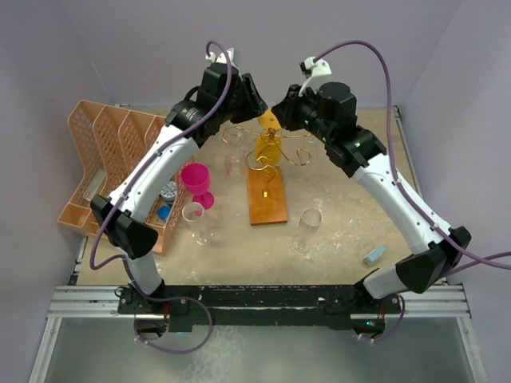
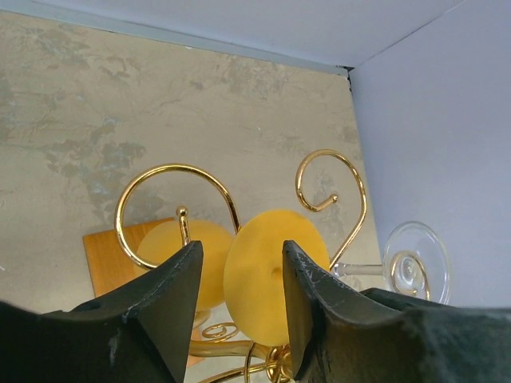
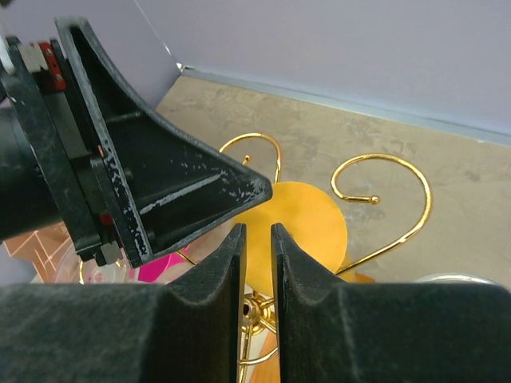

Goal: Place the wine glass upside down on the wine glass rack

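The wine glass is yellow and sits bowl-down among the gold arms of the wine glass rack (image 1: 267, 199), leaning a little, with its round foot (image 1: 267, 120) uppermost. My left gripper (image 2: 242, 243) hovers just in front of that foot (image 2: 259, 275), jaws apart and straddling it, and no contact shows. The yellow bowl (image 2: 172, 255) shows behind a gold spiral (image 2: 172, 169). My right gripper (image 3: 257, 227) faces the foot (image 3: 307, 223) from the other side. Only a narrow slit parts its jaws, with nothing in it. The left finger (image 3: 200, 191) nearly meets it.
A clear glass (image 2: 415, 267) hangs by the rack's right arm. A pink glass (image 1: 194, 177) and two upright clear glasses (image 1: 197, 222) (image 1: 306, 229) stand near the wooden base. The peach lattice organiser (image 1: 112, 152) fills the left side. A small pale-blue piece (image 1: 374, 255) lies at the right.
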`<state>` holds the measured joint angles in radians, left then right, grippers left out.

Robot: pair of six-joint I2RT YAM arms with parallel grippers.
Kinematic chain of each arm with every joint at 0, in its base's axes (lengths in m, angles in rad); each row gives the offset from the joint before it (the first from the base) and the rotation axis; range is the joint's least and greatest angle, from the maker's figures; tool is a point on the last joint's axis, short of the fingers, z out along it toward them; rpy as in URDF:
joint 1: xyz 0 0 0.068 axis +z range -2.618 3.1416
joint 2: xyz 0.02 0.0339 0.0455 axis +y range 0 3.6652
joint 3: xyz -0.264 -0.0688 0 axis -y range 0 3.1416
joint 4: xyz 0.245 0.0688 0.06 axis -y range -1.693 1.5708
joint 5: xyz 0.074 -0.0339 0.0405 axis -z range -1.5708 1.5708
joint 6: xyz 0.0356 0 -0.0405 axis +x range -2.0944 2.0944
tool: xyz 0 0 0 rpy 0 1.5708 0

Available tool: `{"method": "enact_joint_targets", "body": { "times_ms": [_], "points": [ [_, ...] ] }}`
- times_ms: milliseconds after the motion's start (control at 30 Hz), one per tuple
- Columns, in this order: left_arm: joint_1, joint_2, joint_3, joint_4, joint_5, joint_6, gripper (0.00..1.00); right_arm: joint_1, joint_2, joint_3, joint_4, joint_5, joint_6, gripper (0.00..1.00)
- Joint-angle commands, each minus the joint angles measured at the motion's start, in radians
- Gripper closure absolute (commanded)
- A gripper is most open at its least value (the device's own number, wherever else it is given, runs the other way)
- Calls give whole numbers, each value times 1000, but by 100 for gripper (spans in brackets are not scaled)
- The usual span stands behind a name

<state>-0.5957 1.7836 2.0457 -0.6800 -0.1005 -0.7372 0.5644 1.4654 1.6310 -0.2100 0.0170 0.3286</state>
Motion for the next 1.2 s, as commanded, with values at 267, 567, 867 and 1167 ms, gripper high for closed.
{"method": "enact_joint_targets", "body": {
  "times_ms": [267,567,867,1167],
  "points": [
    [10,17,52,-14,-3,27,59,18,25,18,5,67,-3,87],
    [19,29,47,-8,75,20,60,20,37,21,-7,66,3,92],
    [21,15,22,-6,97,9,65,26,69,26,-9,60,5,94],
    [22,1,1,7,115,-7,70,27,82,21,-9,67,6,95]
  ]
}}
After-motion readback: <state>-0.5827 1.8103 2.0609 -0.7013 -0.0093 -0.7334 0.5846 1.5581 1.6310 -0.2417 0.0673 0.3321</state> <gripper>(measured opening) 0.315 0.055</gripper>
